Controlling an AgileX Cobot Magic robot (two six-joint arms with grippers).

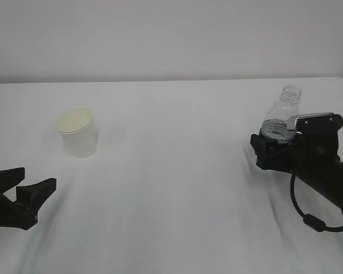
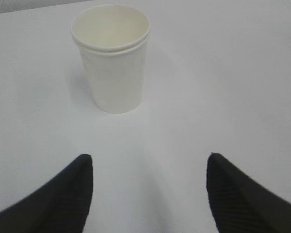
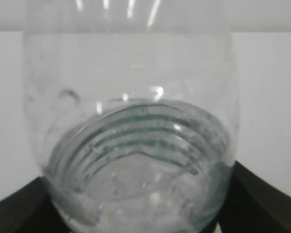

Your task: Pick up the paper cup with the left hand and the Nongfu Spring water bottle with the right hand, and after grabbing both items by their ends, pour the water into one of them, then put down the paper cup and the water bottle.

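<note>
1. Paper cup (image 1: 78, 132) stands upright on the white table (image 1: 177, 188), left of centre, rim up, nothing visible inside. Left hand (image 1: 24, 188) sits low at the near-left edge, well short of the cup, fingers (image 2: 63, 194) spread and empty.
2. Nongfu Spring water bottle (image 1: 281, 114) is upright at the far right, uncapped. Right hand (image 1: 274, 145) brackets its lower body; in the right wrist view the bottle (image 3: 131, 136) fills the frame with a dark finger (image 3: 262, 199) at each lower corner. Jaws stand wide; cannot tell whether they press on the plastic or merely flank it.
3. Risk: thin ribbed plastic. A hard squeeze could buckle the wall and push water (image 3: 136, 194) out of the open neck.
4. Risk: a loose or low grip. The bottle could slip or swing when lifted and tilted.
5. Risk: the cup is light and tapered. One finger arriving first could nudge or tip it; too tight a pinch would oval the rim.
6. Risk: cup and bottle are well apart. Poor alignment at the pour puts water on the table.
</note>
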